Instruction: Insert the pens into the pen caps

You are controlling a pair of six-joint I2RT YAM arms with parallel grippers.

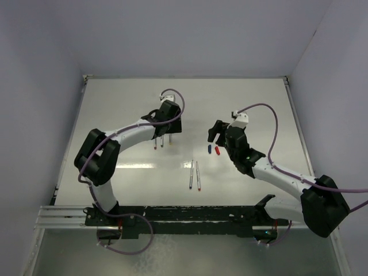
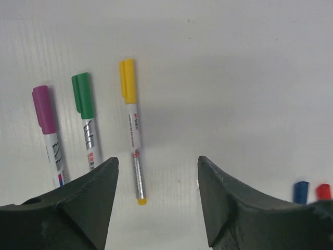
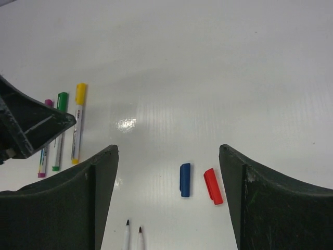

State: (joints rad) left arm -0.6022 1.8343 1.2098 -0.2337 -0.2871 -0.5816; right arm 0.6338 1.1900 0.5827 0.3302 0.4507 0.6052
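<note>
Right gripper (image 3: 167, 151) has its jaws spread wide with nothing in them. In its wrist view the blue cap (image 3: 184, 179) and red cap (image 3: 213, 186) sit in the gap between the fingers, around 5 o'clock from the midpoint. They lie side by side, not touching, with their long axes running roughly 12 to 6.

At about 7 o'clock, right at the bottom edge of that view, the tips of the two uncapped pens (image 1: 191, 175) poke in, pointing toward 12. From above, those pens lie parallel on the table (image 1: 115, 115), also running 12 to 6. They're around 7 o'clock from the caps, near but clearly apart.

So the pens and caps already line up pretty well. I'd say the right arm is the closer one for grabbing a cap.

Left gripper (image 2: 157, 160) is wide open and holding nothing either. Just past its fingertips at 11 o'clock is the yellow pen (image 2: 132, 130), with the green pen (image 2: 86, 120) and purple pen (image 2: 49, 130) further toward 10, and all three have caps on. From that gripper the uncapped pens are off at about 5 o'clock in the top view, so it looks like the one to fetch a pen. Can't tell the tip colours from here, too small.
</note>
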